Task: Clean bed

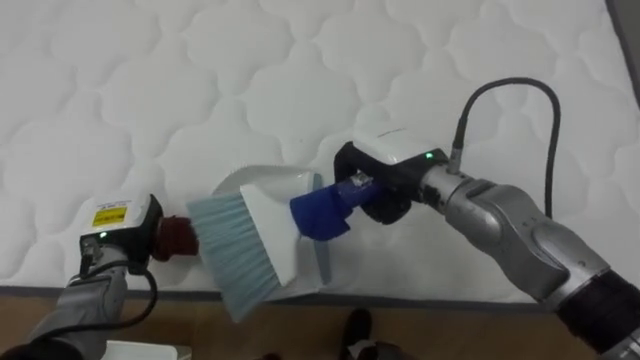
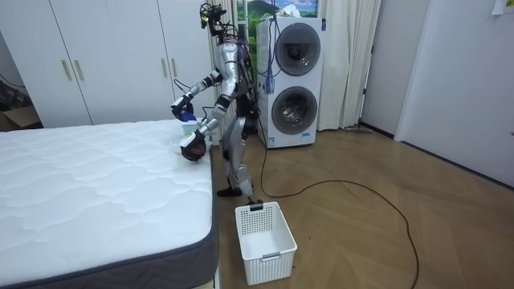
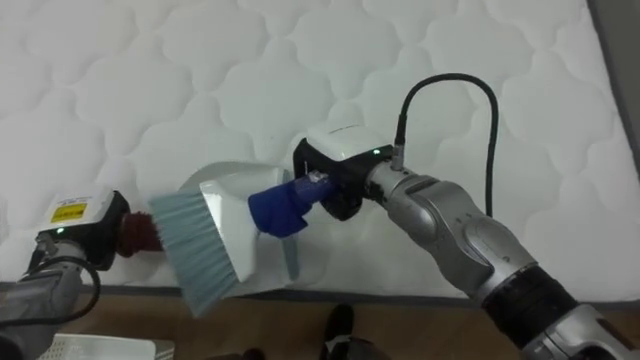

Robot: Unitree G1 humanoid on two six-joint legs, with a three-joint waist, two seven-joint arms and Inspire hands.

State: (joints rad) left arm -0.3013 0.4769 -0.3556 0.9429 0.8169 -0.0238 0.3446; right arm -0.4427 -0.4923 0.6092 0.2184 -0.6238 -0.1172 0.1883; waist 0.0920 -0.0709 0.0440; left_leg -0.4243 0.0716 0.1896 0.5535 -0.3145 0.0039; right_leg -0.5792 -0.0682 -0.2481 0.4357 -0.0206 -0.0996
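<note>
Robot stands at a corner of the bed [image 2: 96,185], leaning over the near edge of the mattress [image 1: 200,80]. Right hand [image 1: 385,192] is clamped on the blue handle [image 1: 320,212] of the brush [image 1: 272,228]. The pale-blue bristles [image 1: 235,258] point toward the left hand & overhang the mattress edge, above the wood floor [image 1: 450,330]. Left hand [image 1: 118,228] sits low at the view's left, at a dark-red part [image 1: 178,237] that meets the bristles. It's closed on that part.

Risks, as judged:
- Bristles sit at or over the edge, so a stroke toward the robot would prob. flick dirt onto the floor. The white basket [image 2: 265,233] stands on the floor, well apart from the brush.
- The handle is gripped w/ the brush head far out, so the head could twist in the grip & skate over the quilting instead of sweeping.
- The hands are near each other, so a wide stroke could knock the brush into the left hand.

Hard to make out:
- The rounded white shape [image 1: 250,182] behind the brush head is maybe a dustpan, maybe part of the brush.
- No dirt is visible on the mattress.
- It's unclear whether the bristles touch the cloth or hang just above it.
- The left forearm is cut off at the bottom edge.
</note>
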